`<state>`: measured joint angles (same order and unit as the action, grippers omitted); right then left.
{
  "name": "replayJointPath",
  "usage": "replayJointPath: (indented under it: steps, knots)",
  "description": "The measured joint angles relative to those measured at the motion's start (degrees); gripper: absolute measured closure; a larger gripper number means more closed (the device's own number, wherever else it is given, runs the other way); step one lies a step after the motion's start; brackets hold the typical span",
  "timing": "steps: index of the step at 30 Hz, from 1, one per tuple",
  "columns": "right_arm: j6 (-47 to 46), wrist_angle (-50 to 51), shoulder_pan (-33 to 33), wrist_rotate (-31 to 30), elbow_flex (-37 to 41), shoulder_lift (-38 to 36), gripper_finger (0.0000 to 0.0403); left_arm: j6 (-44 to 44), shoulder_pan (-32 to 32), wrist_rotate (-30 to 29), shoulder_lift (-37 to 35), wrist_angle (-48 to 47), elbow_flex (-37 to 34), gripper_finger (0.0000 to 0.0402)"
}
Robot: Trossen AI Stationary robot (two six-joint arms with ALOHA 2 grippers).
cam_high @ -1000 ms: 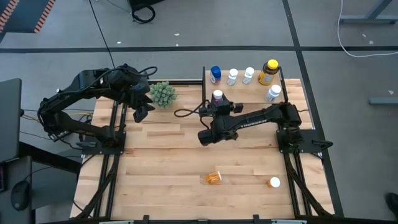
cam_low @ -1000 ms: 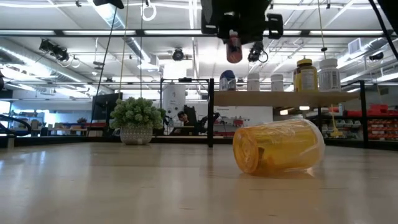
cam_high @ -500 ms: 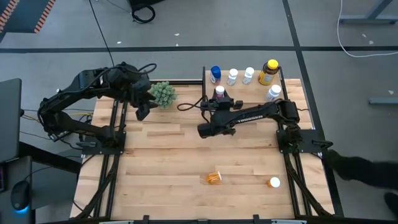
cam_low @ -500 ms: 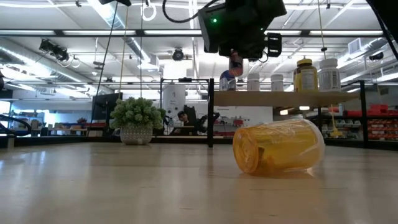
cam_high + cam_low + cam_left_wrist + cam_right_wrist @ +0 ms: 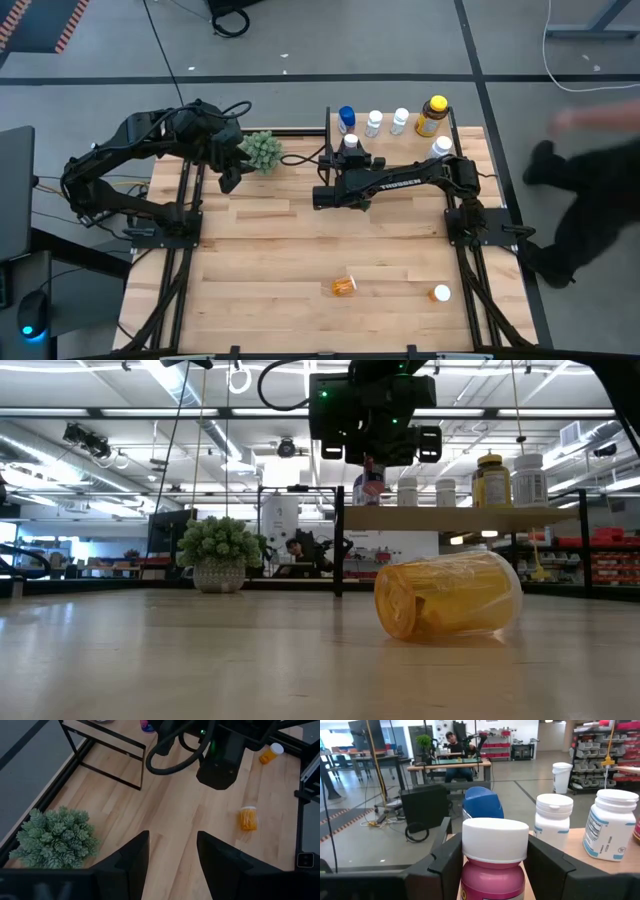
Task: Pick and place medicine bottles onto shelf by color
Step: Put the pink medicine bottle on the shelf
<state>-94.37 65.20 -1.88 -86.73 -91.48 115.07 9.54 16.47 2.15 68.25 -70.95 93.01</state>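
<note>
Here the right gripper (image 5: 492, 865) clasps a white-capped pink bottle (image 5: 494, 862) at the shelf's (image 5: 395, 145) left end, apparently just above the light wood, with the blue bottle (image 5: 482, 803) and white ones (image 5: 553, 821) close behind. The left gripper (image 5: 170, 852), fingers apart and empty, waits beside the spiky green plant (image 5: 261, 151). Two orange bottles (image 5: 343, 286) lie well apart on the open slatted tabletop (image 5: 280, 260).

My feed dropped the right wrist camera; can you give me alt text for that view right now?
The right tool holds a pink bottle with a white cap between its two dark fingers. Just ahead stand a blue-capped bottle and two white bottles on the light wood shelf. A seated person shows in the workshop behind.
</note>
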Motion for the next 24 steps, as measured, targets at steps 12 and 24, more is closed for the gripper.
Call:
replayJointPath:
  steps: [12,24]
  knots:
    - [1.43,-0.73,-2.23,5.41,0.00,0.00,0.0205,-0.35,0.01,0.00,0.00,-0.01,0.00,0.0229]
    - [1.42,-2.55,-2.35,10.51,-0.04,-0.09,0.0203,-0.11,0.00,0.00,0.00,-0.02,0.00,0.0230]
